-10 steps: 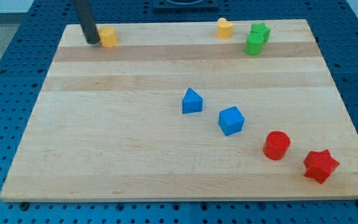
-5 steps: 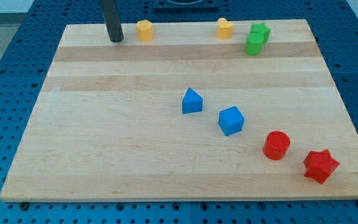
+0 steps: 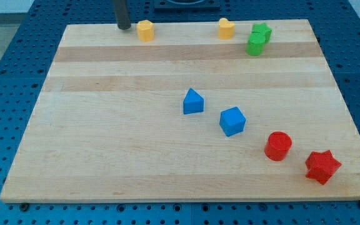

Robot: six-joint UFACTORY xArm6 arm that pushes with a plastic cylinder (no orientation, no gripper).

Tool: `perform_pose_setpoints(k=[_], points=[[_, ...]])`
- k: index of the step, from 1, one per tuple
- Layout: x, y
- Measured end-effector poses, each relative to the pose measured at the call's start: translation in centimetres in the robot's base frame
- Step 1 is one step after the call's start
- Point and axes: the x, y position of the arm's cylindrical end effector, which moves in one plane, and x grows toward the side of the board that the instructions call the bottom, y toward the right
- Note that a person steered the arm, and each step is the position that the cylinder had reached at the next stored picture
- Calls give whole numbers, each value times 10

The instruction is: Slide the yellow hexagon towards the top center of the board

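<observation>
**Tip standing left of yellow hexagon at top edge of board**

The rod is standing near the view's top, left of centre, with my tip (image 3: 124, 27) sitting at the board's (image 3: 105, 156) top edge. The rod carries no jaws, so nothing is being clasped or let go; it is only a bare dark end on the wood.

The yellow hexagon (image 3: 145, 30) is sitting just to the view's right of the tip, near it but with a sliver of board showing between them, so the two are apart. It is lying close to the top edge, somewhat left of the board's top centre.

Further along the same edge, to the view's right, a second yellow block (image 3: 226, 28) is sitting; its shape looks rounded, possibly a heart, but I cannot tell for sure. Just right of it two green blocks are crowding together: a green star (image 3: 262, 30) behind and a green block (image 3: 255, 44) of unclear shape in front, touching or nearly so.

Mid-board, a blue triangular block (image 3: 193, 101) and a blue cube (image 3: 232, 120) are lying on a diagonal, near each other but apart. Continuing that diagonal toward the view's bottom right, a red cylinder (image 3: 278, 145) and a red star (image 3: 322, 166) are sitting close together.
</observation>
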Motion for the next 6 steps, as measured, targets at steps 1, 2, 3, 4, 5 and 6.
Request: perform_pose_setpoints(k=[1,2,3,4,5,6], points=[[0,0],[0,10],[0,29],[-3,22],[-1,5],[2,4]])
